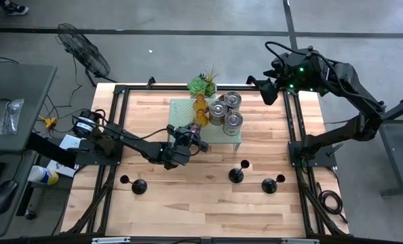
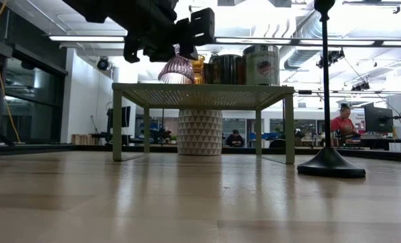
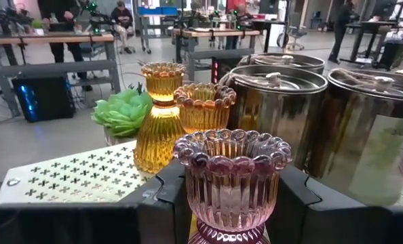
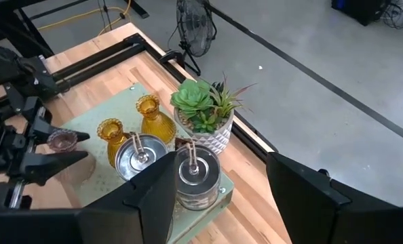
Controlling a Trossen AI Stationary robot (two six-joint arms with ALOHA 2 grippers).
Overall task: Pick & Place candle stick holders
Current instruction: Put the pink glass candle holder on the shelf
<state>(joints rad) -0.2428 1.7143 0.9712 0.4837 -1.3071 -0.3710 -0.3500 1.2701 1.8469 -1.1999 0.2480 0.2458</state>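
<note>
Your left gripper (image 3: pixel 232 203) clamps the pink glass holder (image 3: pixel 232 179) at frame centre; swing carelessly and it may topple the amber holders (image 3: pixel 181 112).

The left arm reaches rightward across the table's middle, its left gripper (image 1: pixel 186 137) clamped at the stand's near-left edge. The right gripper (image 1: pixel 269 89) hangs spread above the table's far right corner.
</note>
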